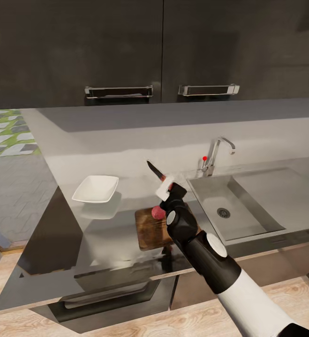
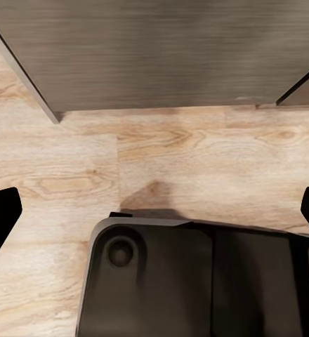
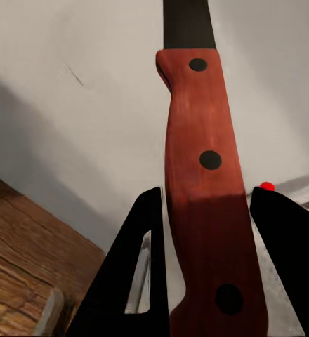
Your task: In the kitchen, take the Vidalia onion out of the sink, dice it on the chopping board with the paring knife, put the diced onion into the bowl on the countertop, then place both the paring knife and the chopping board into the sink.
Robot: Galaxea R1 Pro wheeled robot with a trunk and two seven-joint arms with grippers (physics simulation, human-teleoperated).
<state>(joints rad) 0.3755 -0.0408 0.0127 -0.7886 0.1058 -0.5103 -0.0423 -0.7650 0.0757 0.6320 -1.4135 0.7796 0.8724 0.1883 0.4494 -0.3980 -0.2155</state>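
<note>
The countertop (image 1: 103, 234) runs across the middle of the head view, its straight front edge low in the frame, with the sink (image 1: 248, 206) set into it at centre right. The chopping board (image 1: 152, 231) lies just left of the sink, near the front edge. The bowl (image 1: 96, 188) sits well apart, up and to the left. The onion (image 1: 158, 213) rests whole on the board's far end.

The right gripper (image 1: 168, 187) is clamped on the knife (image 3: 207, 182) by its red handle, blade raised and pointing up-left above the onion. The left gripper (image 2: 154, 210) shows spread fingertips over the wooden floor, holding nothing.

The main risk is probably the round onion rolling off under a slanted cut, toward the sink. There is open counter between board and bowl.
</note>
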